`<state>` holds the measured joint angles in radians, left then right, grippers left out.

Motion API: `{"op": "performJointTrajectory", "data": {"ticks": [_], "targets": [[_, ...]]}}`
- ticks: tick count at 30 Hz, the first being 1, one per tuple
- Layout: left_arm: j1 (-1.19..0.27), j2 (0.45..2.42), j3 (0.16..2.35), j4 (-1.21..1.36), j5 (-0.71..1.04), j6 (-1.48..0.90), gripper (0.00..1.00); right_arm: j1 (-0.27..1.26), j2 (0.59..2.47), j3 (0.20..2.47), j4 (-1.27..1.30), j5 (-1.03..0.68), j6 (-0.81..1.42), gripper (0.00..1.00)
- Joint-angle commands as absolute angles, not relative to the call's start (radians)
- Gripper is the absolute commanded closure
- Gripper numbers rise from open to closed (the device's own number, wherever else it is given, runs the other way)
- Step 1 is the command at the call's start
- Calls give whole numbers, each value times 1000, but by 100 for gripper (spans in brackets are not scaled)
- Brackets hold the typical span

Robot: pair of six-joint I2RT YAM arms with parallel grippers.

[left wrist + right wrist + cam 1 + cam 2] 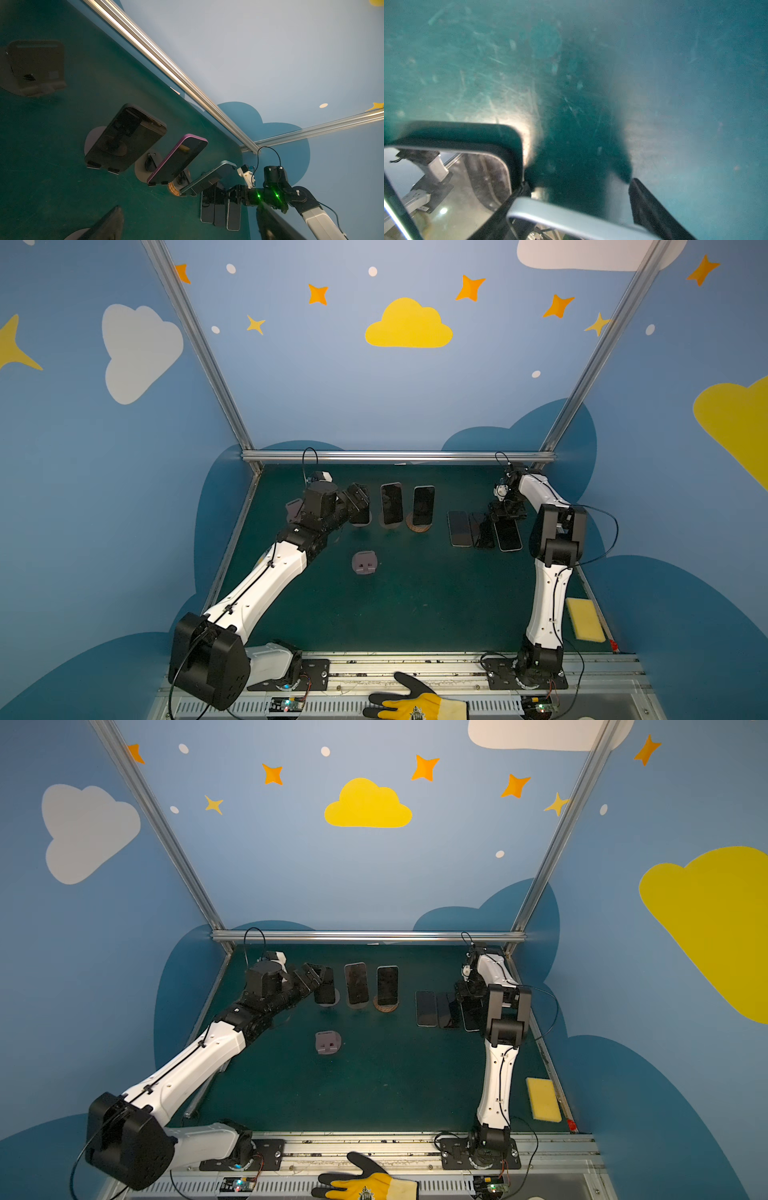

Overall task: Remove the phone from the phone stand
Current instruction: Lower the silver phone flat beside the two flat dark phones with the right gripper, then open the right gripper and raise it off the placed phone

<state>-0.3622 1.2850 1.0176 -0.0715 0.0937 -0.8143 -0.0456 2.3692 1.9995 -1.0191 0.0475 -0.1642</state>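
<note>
Phone (327, 988) upright on stand (336, 997), left end effector (315, 974) beside

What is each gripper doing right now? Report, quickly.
Left gripper: open, empty, by the leftmost standing phone.
Right gripper: at the silver-edged flat phone; gripped or released cannot be told.

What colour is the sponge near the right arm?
The sponge is yellow, clearest in both top views.
</note>
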Motion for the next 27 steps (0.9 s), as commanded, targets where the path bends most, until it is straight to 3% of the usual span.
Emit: {"op": "performJointTrajectory", "data": {"ticks": [1,19,27], "targets": [[-359,1296,1049,-81,98,-802,2,-64,2398,2003,-1062,-37,-219,25],[-364,1320,1055,-91,93,-792,2,-86,2424,2094,-1118,-39,-93,22],[-362,1308,1058,-93,91,-787,2,-97,2252,2109,-1083,42,72,22]]}}
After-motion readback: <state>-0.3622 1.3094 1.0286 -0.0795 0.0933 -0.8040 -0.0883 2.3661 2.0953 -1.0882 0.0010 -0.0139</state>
